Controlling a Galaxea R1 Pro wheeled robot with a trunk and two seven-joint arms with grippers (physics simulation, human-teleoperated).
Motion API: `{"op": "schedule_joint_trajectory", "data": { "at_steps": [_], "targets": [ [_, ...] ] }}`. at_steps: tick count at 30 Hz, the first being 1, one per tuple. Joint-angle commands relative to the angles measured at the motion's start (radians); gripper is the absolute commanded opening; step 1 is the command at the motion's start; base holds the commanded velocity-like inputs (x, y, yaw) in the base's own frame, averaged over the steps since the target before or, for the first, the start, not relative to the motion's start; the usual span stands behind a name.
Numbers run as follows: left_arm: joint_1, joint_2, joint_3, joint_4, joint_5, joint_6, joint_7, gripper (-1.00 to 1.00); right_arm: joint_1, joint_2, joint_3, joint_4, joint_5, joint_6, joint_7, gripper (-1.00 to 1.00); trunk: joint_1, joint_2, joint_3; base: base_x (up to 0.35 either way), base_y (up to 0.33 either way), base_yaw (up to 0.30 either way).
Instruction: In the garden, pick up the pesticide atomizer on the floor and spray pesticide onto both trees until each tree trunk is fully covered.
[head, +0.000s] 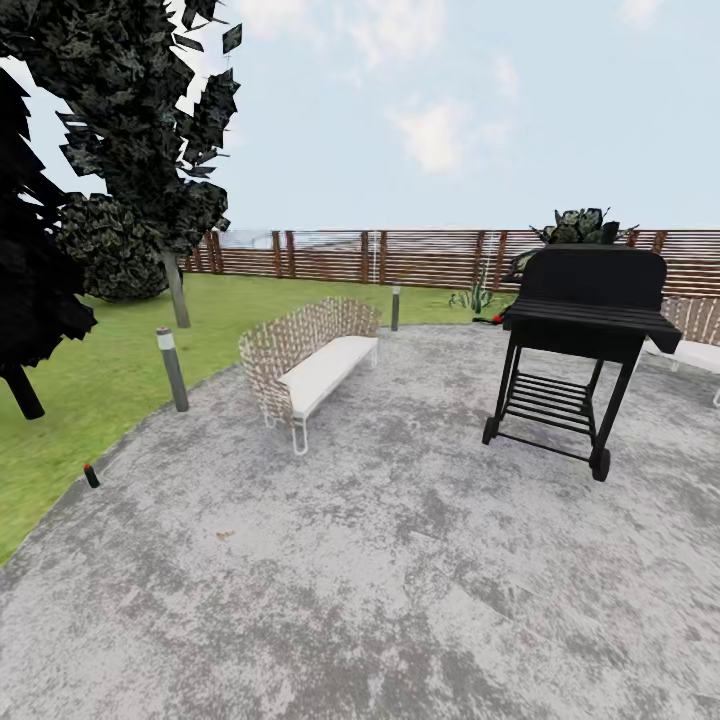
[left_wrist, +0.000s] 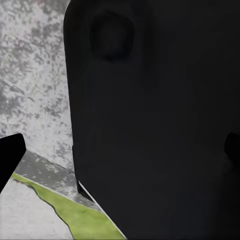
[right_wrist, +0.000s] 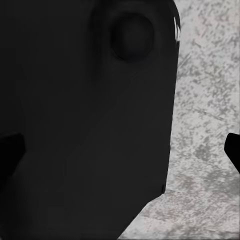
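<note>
The pesticide atomizer (head: 91, 476), a tiny dark bottle with a red top, stands on the grey stone floor (head: 400, 580) at its curved edge with the lawn (head: 90, 380), to the left and some way off. In the left wrist view, my left gripper (left_wrist: 120, 150) is open, with a dark fingertip (left_wrist: 10, 157) at each side of the frame and nothing between them, in front of my own dark body. My right gripper (right_wrist: 120, 150) is open and empty in the same way, over the paving. The task's trees and their trunks are in view to the left.
A woven bench (head: 315, 365) stands mid-paving, with a black grill (head: 580, 340) on wheels to the right and another seat (head: 700, 345) at the far right. Grey bollard lights (head: 172, 368) (head: 395, 307) line the paving edge. Dark-foliaged trees (head: 150, 120) and a slat fence (head: 330, 255) ring the lawn.
</note>
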Motion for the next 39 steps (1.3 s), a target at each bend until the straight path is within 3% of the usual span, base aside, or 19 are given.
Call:
{"op": "schedule_joint_trajectory", "data": {
  "at_steps": [1,5,8,14,22,23,26,27,30,39],
  "targets": [
    [0.0,-0.002,0.002,-0.001,0.003,-0.006,-0.002,1.0,-0.006,0.006,0.003,-0.006,0.004,-0.001,-0.001,1.0,0.0,0.0,0.0,0.0,0.0,0.0],
    [0.0,-0.002,0.002,-0.002,0.003,-0.009,-0.002,1.0,-0.009,0.028,0.003,-0.022,0.005,-0.003,-0.002,1.0,0.0,0.0,0.0,0.0,0.0,0.0],
    [0.0,-0.002,0.003,-0.002,0.003,-0.008,-0.002,1.0,-0.009,0.027,0.002,-0.027,0.005,-0.017,-0.002,1.0,0.0,0.0,0.0,0.0,0.0,0.0],
    [-0.011,0.022,0.002,-0.032,0.002,-0.022,0.003,1.0,-0.009,-0.003,-0.001,-0.061,0.005,-0.051,-0.003,1.0,0.0,0.0,0.0,0.0,0.0,0.0],
    [-0.025,0.024,0.02,-0.077,0.023,-0.058,0.013,1.0,-0.015,-0.048,-0.006,-0.107,0.003,-0.096,-0.003,1.0,0.0,0.0,0.0,0.0,0.0,0.0],
    [-0.049,0.023,0.02,-0.364,0.024,-0.066,0.013,1.0,-0.017,-0.104,-0.006,-0.405,0.003,-0.295,-0.003,1.0,0.0,0.0,0.0,0.0,0.0,0.0],
    [-0.117,0.019,0.022,-0.394,0.026,-0.071,0.008,1.0,-0.027,-0.105,-0.007,-0.477,0.001,-0.298,-0.003,1.0,0.0,0.0,0.0,0.0,0.0,0.0],
    [-0.164,0.014,0.023,-0.399,0.027,-0.071,0.005,1.0,-0.042,-0.104,-0.013,-0.498,-0.005,-0.315,-0.004,1.0,0.0,0.0,0.0,0.0,0.0,0.0],
    [-0.209,0.016,0.023,-0.4,0.028,-0.072,0.002,1.0,-0.073,-0.104,-0.019,-0.504,-0.009,-0.334,-0.003,1.0,0.0,0.0,0.0,0.0,0.0,0.0],
    [-0.222,0.037,0.023,-0.389,0.06,-0.08,-0.003,1.0,-0.097,-0.107,-0.024,-0.5,-0.008,-0.344,-0.002,1.0,0.0,0.0,0.0,0.0,0.0,0.0]
  ]
}}
